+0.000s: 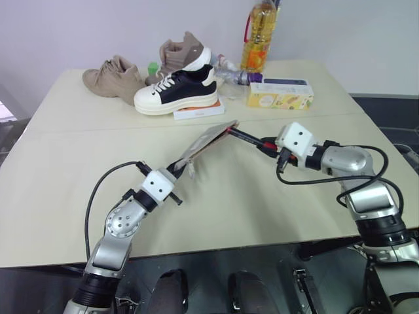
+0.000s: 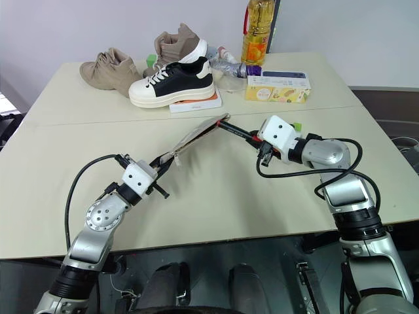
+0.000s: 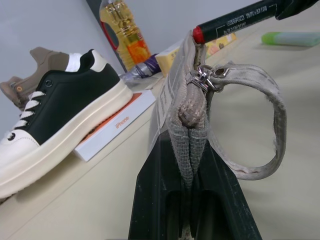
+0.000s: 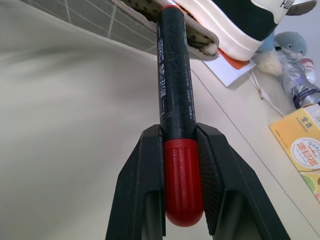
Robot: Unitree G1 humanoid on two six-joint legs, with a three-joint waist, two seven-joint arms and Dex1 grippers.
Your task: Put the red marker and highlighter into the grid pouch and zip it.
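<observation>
**Listener:** What sits around the work area?

**Operator:** At the far side of the pale worktop (image 1: pixel 78 196) I see a black-and-white sneaker (image 1: pixel 175 91) resting on a flat white box (image 3: pixel 112 122) printed "iPhone". Behind it lie two tan shoes (image 1: pixel 112 77), a bottle of yellow oil (image 1: pixel 259 36), a crumpled clear plastic bottle (image 1: pixel 230 70) and a yellow carton (image 1: pixel 280 95) with fruit pictures. None of it blocks my arms; the middle of the worktop is where I am working.

**Listener:** Where is the pouch?

**Operator:** My left hand (image 1: pixel 178 171) is clamped tight on the near end of the grid pouch (image 1: pixel 208 139), lifting it off the worktop so it slants up and away. It is grey fabric with thin white grid lines, a metal zipper pull (image 3: pixel 204 80) and a loose fabric loop (image 3: pixel 260 125) hanging from that end.

**Listener:** And the pens?

**Operator:** My right hand (image 1: pixel 270 145) holds the red marker (image 4: pixel 175 100) by its red cap, fingers narrow around it. The black barrel carries white lettering too small for me to read. Its tip sits at the pouch's far opening. The highlighter (image 3: pixel 292 38), pale with a green cap, lies on the worktop beyond my right hand.
</observation>
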